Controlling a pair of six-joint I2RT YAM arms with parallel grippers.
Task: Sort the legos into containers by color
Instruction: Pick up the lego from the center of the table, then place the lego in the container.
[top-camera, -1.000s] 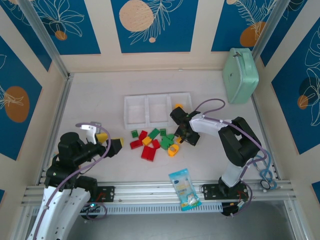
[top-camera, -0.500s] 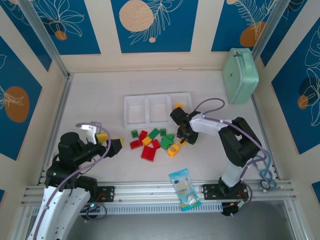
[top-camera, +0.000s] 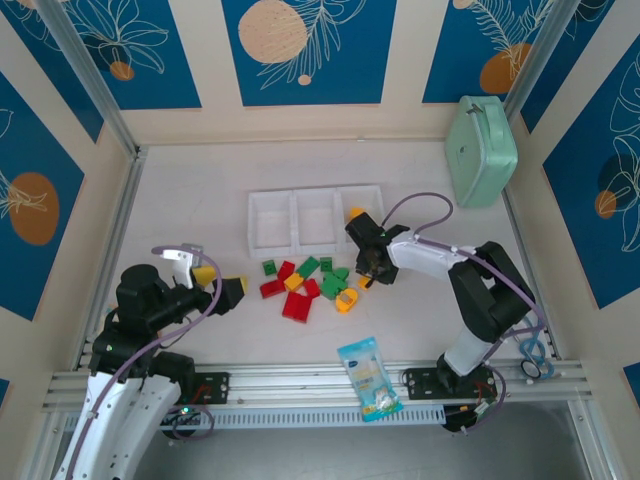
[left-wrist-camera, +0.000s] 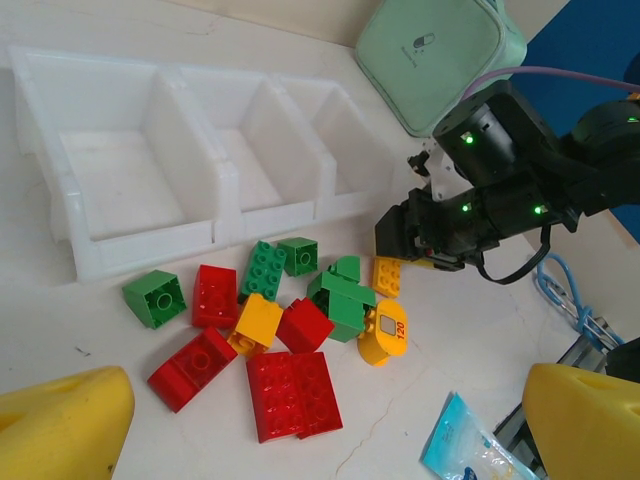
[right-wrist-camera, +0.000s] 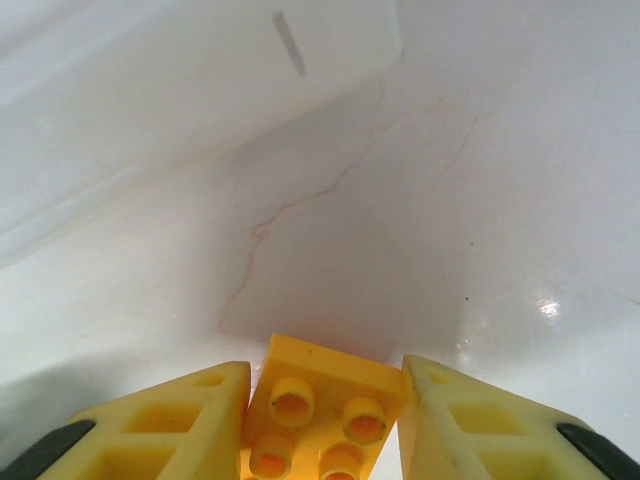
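Observation:
Red, green and yellow legos (top-camera: 310, 282) lie in a loose pile in front of the three joined white containers (top-camera: 252, 222), whose compartments look empty in the left wrist view (left-wrist-camera: 140, 245). My right gripper (top-camera: 368, 265) is down at the pile's right edge, shut on a small yellow lego (right-wrist-camera: 322, 415) that sits between its yellow fingers (right-wrist-camera: 170, 420). That same yellow lego (left-wrist-camera: 388, 277) shows under the black right gripper (left-wrist-camera: 420, 235). To the left of the pile, my left gripper (top-camera: 215, 280) hovers open with nothing between its fingers (left-wrist-camera: 60, 420).
A mint-green case (top-camera: 480, 150) stands at the back right, also in the left wrist view (left-wrist-camera: 440, 50). A blue-and-white snack packet (top-camera: 370, 378) lies near the front rail. Side walls close in the table on both sides.
My right gripper's fingers have closed from half open onto the yellow lego, and the right arm has shifted slightly. The left arm has not moved.

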